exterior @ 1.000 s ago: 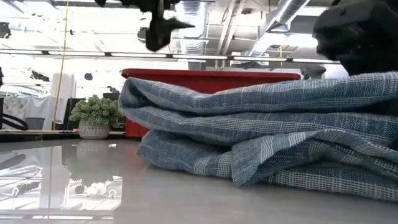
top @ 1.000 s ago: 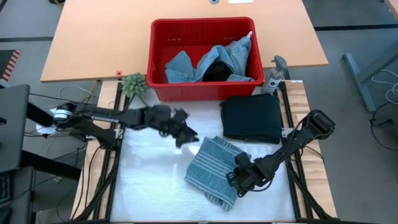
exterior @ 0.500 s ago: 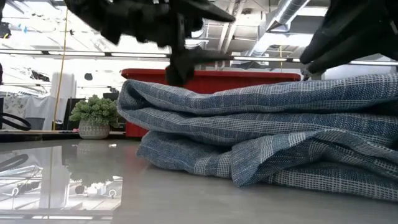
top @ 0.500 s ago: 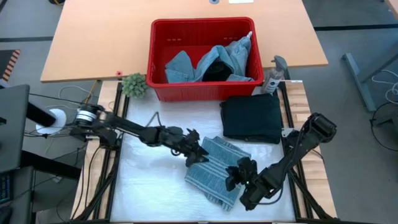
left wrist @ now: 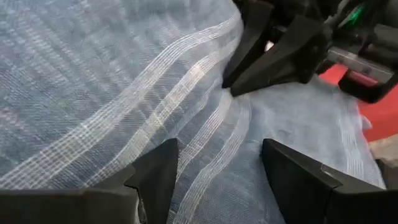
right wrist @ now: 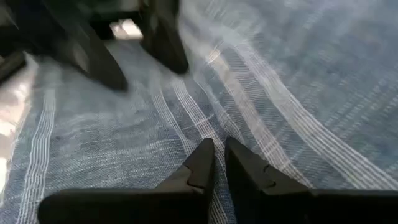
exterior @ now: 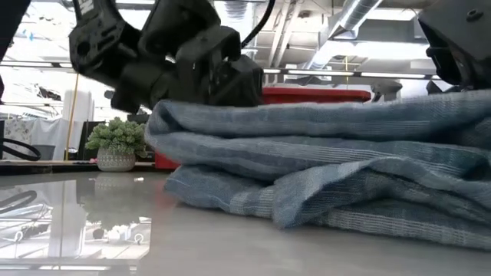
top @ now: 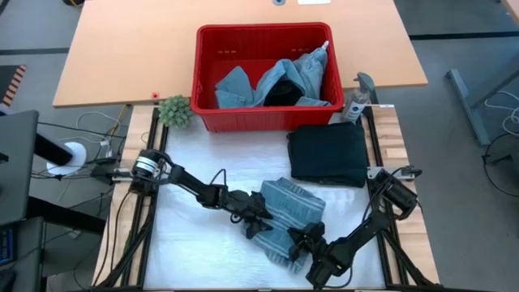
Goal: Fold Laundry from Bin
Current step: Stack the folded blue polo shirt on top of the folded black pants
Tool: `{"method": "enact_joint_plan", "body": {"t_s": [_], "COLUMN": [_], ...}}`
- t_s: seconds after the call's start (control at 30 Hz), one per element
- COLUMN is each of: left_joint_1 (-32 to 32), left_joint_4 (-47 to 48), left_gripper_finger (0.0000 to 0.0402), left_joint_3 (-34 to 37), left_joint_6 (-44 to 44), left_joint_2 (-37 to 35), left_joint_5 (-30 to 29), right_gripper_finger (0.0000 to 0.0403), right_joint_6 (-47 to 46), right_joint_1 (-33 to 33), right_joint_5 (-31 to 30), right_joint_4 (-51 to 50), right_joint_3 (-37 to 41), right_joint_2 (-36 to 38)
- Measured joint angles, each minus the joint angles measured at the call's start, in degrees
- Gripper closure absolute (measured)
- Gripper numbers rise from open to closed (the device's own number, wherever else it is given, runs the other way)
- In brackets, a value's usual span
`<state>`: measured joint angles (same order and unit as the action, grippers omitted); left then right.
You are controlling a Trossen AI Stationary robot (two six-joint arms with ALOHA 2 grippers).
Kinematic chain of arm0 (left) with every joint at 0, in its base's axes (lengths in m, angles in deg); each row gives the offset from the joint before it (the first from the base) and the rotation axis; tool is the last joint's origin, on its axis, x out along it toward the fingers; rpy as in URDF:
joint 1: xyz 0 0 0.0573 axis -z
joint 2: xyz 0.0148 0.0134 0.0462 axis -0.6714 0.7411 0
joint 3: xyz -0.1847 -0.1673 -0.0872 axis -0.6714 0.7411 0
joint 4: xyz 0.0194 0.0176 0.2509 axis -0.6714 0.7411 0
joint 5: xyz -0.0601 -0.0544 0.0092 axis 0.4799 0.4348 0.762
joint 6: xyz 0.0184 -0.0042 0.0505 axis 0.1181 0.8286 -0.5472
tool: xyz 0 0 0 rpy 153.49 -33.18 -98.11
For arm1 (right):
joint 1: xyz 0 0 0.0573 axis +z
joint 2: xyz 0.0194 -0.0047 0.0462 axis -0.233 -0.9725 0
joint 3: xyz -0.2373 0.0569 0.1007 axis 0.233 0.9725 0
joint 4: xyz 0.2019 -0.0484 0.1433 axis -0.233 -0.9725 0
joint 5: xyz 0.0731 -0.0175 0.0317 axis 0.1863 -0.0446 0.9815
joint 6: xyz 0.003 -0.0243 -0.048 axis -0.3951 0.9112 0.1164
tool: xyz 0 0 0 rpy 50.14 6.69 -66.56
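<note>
Folded blue-grey striped cloth (top: 285,217) on table, denim-filled red bin (top: 264,77) behind.

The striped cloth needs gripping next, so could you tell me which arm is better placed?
Probably the right: the right gripper has its jaws nearly closed on the striped cloth, while the left gripper rests there, jaws open.

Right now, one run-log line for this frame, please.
left fingers open on striped cloth | right fingers nearly shut on it | bin holds laundry
</note>
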<state>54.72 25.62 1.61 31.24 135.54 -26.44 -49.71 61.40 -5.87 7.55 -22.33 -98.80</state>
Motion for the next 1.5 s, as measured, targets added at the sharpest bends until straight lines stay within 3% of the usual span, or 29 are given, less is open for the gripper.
{"method": "enact_joint_plan", "body": {"t_s": [0.33,0.53,0.83,0.93,1.07,1.23,1.5], "left_joint_1": [0.5,0.2,0.3,0.2,0.2,0.3,0.2], "left_joint_4": [-1.8,-1.2,-1.3,-1.3,-1.3,-1.3,-3.5], "left_gripper_finger": [0.0175,0.0175,0.0175,0.0175,0.0175,0.0175,0.0175], "left_joint_3": [-0.2,-0.2,-0.2,-0.2,-0.1,-0.1,0.1], "left_joint_6": [0.2,2.4,5.8,6.0,6.2,6.2,7.0], "left_joint_2": [4.1,3.7,3.7,3.7,3.7,3.6,3.6], "left_joint_5": [-3.8,-3.8,-4.5,-4.5,-4.4,-3.6,-2.1], "right_gripper_finger": [0.0337,0.0335,0.0270,0.0246,0.0224,0.0190,0.0173], "right_joint_6": [-0.6,-5.6,0.3,-8.6,-19.0,-20.3,-19.7], "right_joint_1": [-0.1,0.1,-0.1,0.2,1.5,0.3,-2.3], "right_joint_5": [1.6,8.0,24.7,30.0,42.1,42.6,36.4], "right_joint_4": [-1.1,-3.9,-5.3,-10.7,-17.1,-9.3,-4.7], "right_joint_3": [0.0,0.4,0.2,0.2,0.2,0.2,0.2], "right_joint_2": [0.8,11.0,30.3,31.3,26.8,22.0,20.1]}}
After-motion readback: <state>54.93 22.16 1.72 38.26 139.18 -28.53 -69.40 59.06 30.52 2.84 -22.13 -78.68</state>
